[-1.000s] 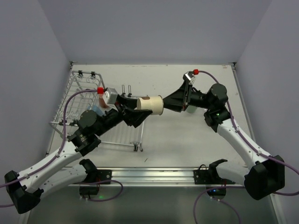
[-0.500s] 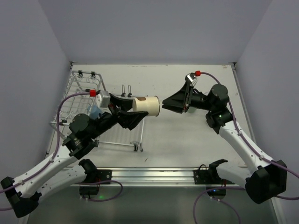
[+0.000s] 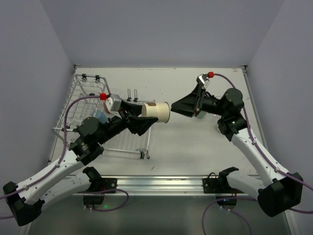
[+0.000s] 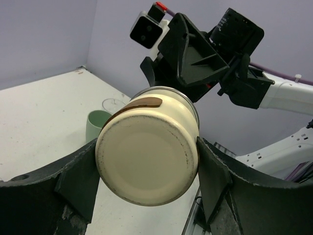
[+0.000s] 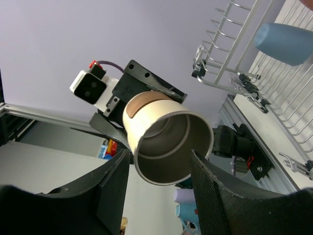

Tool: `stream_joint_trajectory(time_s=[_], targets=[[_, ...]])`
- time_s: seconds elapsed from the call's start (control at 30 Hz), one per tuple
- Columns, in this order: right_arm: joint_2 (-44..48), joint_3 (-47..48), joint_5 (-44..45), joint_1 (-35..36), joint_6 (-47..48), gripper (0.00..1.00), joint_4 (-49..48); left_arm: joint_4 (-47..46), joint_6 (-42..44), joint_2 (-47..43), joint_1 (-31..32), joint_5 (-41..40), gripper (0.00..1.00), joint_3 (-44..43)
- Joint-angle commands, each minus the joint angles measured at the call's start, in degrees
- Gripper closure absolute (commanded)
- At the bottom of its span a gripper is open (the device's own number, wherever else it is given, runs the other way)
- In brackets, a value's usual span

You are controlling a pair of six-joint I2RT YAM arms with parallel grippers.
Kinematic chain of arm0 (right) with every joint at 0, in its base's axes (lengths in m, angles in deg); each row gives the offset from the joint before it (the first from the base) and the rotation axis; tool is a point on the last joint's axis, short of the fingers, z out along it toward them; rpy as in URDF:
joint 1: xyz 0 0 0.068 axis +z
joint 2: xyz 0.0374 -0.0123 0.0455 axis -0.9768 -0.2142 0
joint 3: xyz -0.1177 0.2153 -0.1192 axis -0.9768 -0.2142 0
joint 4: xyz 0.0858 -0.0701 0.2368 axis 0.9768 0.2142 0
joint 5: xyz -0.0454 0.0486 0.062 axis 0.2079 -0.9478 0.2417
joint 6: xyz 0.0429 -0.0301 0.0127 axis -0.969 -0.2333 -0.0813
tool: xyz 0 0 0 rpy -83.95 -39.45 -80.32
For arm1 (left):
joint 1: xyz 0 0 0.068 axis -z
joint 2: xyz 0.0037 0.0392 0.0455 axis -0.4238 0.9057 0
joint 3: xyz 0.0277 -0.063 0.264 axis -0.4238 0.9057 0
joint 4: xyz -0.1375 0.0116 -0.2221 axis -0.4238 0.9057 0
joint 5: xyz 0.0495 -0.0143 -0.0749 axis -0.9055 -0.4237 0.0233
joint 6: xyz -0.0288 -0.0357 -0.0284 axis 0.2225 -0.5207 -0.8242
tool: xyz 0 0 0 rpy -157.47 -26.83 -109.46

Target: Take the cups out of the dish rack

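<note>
Mid-air transfer, just right of the silver wire dish rack point(image 3: 73, 98): the left gripper point(image 3: 142, 116) clamps the cream, brown-banded cup point(image 3: 157, 110) sideways, its mouth facing the right gripper point(image 3: 175, 108), whose spread jaws flank the rim, apparently to receive it.

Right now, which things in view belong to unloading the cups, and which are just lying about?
Job: cream cup held sideways in the left end effector; open right end effector at its mouth; blue cup in the dish rack; green cup and clear cup standing on the table.
Just there: metal rail at the near edge; purple cables.
</note>
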State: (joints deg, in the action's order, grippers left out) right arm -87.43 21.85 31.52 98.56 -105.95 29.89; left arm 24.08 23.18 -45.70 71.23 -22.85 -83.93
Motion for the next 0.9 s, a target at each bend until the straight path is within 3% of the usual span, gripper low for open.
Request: stream_joint_trajectory(time_s=[0.0, 0.37, 0.47, 0.57, 0.6, 0.67, 0.7, 0.8, 0.83, 0.87], targets=[[1.25, 2.35, -0.56, -0.10, -1.80, 0.46, -3.71, -4.43, 0.24, 0.44, 0.17, 0.95, 1.00, -0.08], [-6.04, 4.28, -3.02, 4.47, -11.20, 0.50, -18.54, -10.40, -2.22, 5.10, 0.25, 4.47, 1.00, 0.36], [-6.22, 4.63, -2.49, 5.26, -11.38, 0.64, -18.66, -10.32, -1.96, 5.63, 0.34, 4.73, 1.00, 0.36], [-5.87, 4.98, -2.67, 5.26, -10.07, 0.93, -16.91, -7.96, -1.35, 5.98, 0.34, 5.52, 1.00, -0.51], [-5.52, 4.98, -2.06, 5.26, -8.67, 1.00, -14.89, -4.81, -0.56, 6.67, 0.34, 5.61, 0.80, -2.00], [-5.17, 5.51, -1.35, 4.91, -5.95, 1.00, -11.22, -2.17, -0.20, 6.86, 0.34, 5.00, 0.36, -2.97], [-4.82, 5.77, -0.91, 4.82, -2.54, 1.00, -9.01, -1.27, -0.11, 5.99, 0.34, 3.60, 0.00, -3.06], [-3.33, 7.18, 0.67, 3.25, 3.63, 1.00, 1.36, 0.40, 0.15, 1.96, 0.34, 0.52, 0.00, -1.84], [-2.71, 7.70, 1.54, 2.63, 9.57, 1.00, 5.56, 1.62, 0.41, 0.89, 0.34, -3.14, 0.00, -1.83], [-2.01, 8.93, 4.33, 1.76, 13.28, 1.00, 14.74, 5.12, 0.76, -0.08, 0.34, -5.79, 0.00, -2.10]])
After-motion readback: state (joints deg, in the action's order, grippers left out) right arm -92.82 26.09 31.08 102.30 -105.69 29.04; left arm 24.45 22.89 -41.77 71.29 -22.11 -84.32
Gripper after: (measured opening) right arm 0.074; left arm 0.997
